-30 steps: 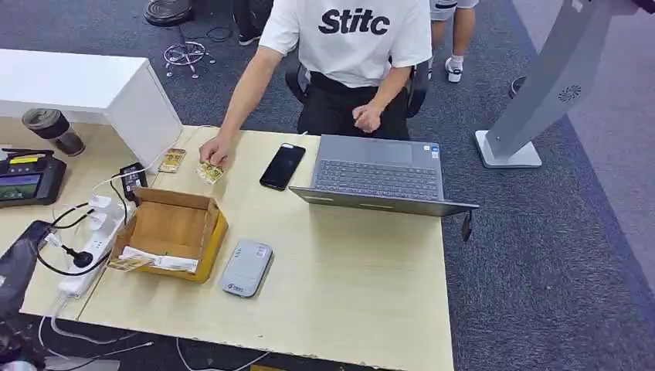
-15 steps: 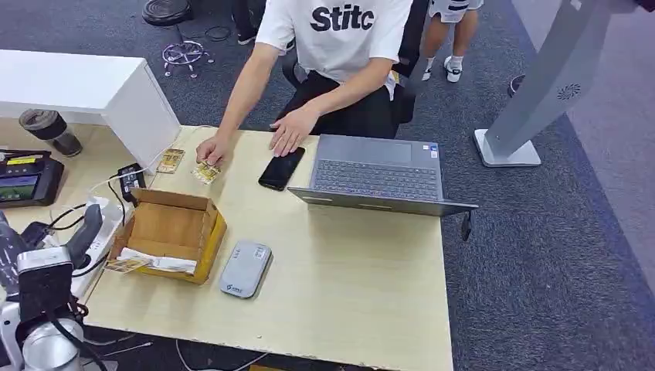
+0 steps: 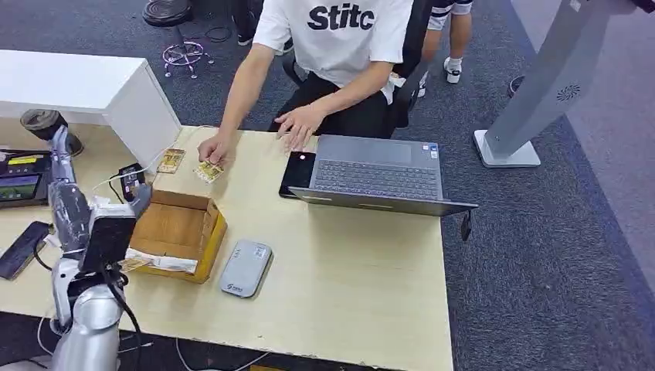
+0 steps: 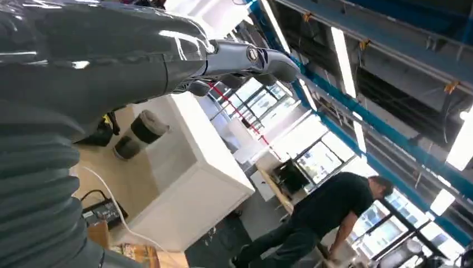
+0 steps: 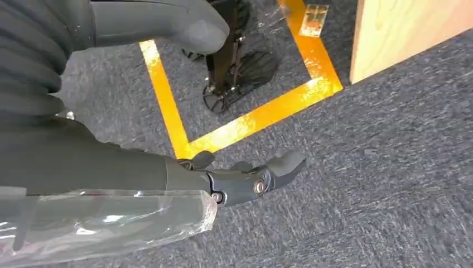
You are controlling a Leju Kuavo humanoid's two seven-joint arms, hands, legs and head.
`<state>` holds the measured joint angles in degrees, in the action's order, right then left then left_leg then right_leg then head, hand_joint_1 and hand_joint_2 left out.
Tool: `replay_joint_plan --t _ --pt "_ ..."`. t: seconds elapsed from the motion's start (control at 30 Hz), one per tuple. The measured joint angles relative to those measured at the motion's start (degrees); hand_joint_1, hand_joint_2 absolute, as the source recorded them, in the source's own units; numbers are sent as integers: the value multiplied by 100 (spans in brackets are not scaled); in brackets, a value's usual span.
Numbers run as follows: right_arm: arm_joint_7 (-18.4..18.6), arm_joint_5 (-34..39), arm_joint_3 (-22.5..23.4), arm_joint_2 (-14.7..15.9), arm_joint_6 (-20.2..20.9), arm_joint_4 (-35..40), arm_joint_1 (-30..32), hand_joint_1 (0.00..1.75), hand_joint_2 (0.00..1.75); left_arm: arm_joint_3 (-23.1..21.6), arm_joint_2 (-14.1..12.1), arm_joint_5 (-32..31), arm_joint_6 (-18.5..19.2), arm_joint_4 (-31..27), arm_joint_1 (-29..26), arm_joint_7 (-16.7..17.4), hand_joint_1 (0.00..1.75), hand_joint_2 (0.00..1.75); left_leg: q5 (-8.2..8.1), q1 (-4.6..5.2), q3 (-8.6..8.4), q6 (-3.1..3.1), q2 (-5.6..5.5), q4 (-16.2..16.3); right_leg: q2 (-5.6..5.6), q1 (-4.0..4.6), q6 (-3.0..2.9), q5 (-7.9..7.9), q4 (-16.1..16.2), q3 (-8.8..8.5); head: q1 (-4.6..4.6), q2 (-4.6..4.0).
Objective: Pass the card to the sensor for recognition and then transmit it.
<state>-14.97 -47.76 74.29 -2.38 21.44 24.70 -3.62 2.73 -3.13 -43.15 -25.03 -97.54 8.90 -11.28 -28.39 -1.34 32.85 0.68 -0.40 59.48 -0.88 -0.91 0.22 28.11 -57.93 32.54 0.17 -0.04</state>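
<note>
Cardboard box [image 3: 176, 232] sits at left centre beside the raised left hand [image 3: 73, 202], fingers apart and empty, while a person's hand [image 3: 215, 150] covers the card [image 3: 208, 171] above it; the right hand [image 5: 167, 139] hangs empty, fingers apart, over carpet.

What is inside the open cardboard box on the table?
The cardboard box shows a bare brown bottom, with a white paper strip lying on its near flap. The left hand covers its left corner, so that part cannot be seen.
</note>
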Motion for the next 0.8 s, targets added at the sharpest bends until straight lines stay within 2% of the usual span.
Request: replay_joint_plan --t 0.13,0.27,0.7,0.8 --pt "39 -92 -65 37 0 -166 -17 0 175 -334 -46 -625 -70 670 514 231 0 175 1 0 3 0 -4 1 2 0 0 0 -1 0 0 0" --pt "39 -92 -116 66 0 -260 -30 0 175 -551 -48 -721 -103 1005 771 286 0 175 0 0 2 0 5 1 -6 0 -2 -1 -1 2 0 0" --pt "39 -92 -138 107 0 -385 -35 0 175 -701 -85 -730 -127 1315 870 286 0 175 0 0 3 0 4 1 -6 0 -1 -1 -1 4 -2 0" --pt "142 -188 -146 107 0 -406 -36 0 175 -756 -109 -969 -85 1353 892 492 0 175 0 0 4 0 3 1 -5 0 -1 -1 -1 3 0 0"
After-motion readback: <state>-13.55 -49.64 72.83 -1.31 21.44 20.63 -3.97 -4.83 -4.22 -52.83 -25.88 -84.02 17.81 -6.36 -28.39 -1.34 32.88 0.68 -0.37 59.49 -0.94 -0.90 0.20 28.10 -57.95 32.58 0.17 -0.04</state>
